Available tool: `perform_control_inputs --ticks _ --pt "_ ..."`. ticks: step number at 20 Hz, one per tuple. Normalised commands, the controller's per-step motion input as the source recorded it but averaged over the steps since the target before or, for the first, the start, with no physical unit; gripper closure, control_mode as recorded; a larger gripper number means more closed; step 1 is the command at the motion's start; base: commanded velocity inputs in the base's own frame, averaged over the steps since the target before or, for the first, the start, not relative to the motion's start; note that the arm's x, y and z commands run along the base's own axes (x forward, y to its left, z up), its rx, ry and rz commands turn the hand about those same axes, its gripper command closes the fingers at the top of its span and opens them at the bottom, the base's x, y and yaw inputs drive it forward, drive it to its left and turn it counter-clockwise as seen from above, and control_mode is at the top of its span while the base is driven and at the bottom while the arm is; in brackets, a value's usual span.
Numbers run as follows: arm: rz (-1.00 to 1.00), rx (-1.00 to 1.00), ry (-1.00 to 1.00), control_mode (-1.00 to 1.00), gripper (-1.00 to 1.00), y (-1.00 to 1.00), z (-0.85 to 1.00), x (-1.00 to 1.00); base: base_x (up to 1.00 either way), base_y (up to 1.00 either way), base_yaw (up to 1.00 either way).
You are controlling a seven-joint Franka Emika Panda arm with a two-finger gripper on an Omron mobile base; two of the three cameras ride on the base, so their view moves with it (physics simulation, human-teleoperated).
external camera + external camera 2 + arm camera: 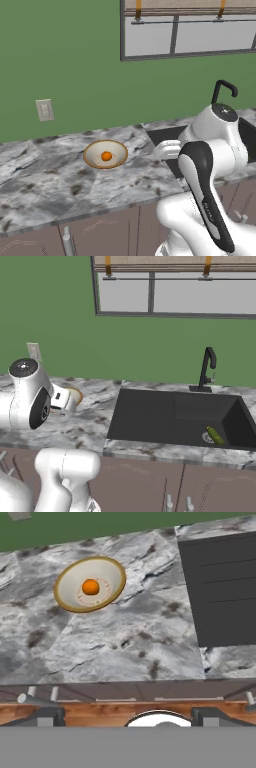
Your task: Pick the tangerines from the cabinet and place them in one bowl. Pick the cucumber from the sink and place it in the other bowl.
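Note:
A bright orange tangerine lies in the middle of the beige bowl on the marble counter. My gripper is open and empty; it hangs above the counter's front edge, well back from the bowl. In the left base view the bowl and tangerine sit left of my arm. To the right is the black sink, and the green cucumber lies by the drain in its right basin. The arm hides most of the bowl in the right base view. The cabinet is below the counter.
A black faucet stands behind the sink under a window. There is a wall outlet on the green wall left of the bowl. Brown drawer fronts with metal handles run below the counter edge.

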Motion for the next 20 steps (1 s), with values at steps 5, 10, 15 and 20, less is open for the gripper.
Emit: perform_control_inputs --ticks 5,10,15,20 --pt "0.00 0.00 0.00 -1.00 -1.00 -0.22 0.34 -0.64 0.00 0.00 0.00" --pt "0.00 0.00 0.00 -1.00 -1.00 0.00 0.00 -0.05 0.00 0.00 0.00" --pt "0.00 0.00 0.00 -1.00 -1.00 0.00 0.00 0.00 0.00 0.00 0.00" --pt "0.00 0.00 0.00 1.00 -1.00 0.00 0.00 0.00 0.00 0.00 0.00"
